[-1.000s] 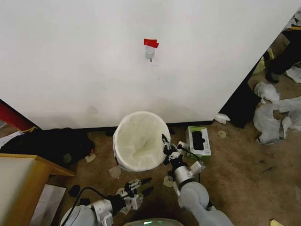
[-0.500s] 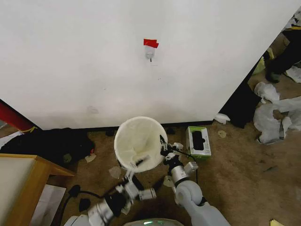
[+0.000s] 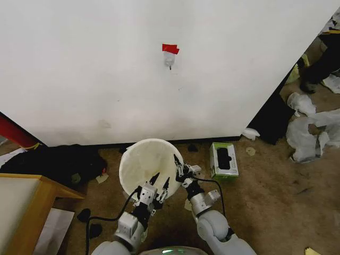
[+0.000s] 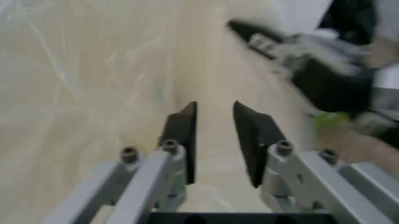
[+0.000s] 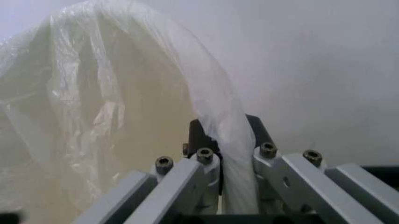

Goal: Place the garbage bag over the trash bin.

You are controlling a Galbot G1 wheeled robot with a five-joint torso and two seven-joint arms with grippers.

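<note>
My left gripper (image 3: 160, 182) reaches up to the near rim of the trash bin (image 3: 127, 180), its fingers spread and gripping nothing. The bin stands by the wall, mouth tipped toward me, with the garbage bag (image 3: 146, 159) lining it. Just right of the bin's rim, my right gripper (image 3: 177, 167) is clamped on a fold of the bag's edge.

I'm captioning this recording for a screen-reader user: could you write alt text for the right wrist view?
The right hand is shut on a fold of the garbage bag, thin wrinkled translucent film that rises from between its fingers and billows up against a plain white wall.
</note>
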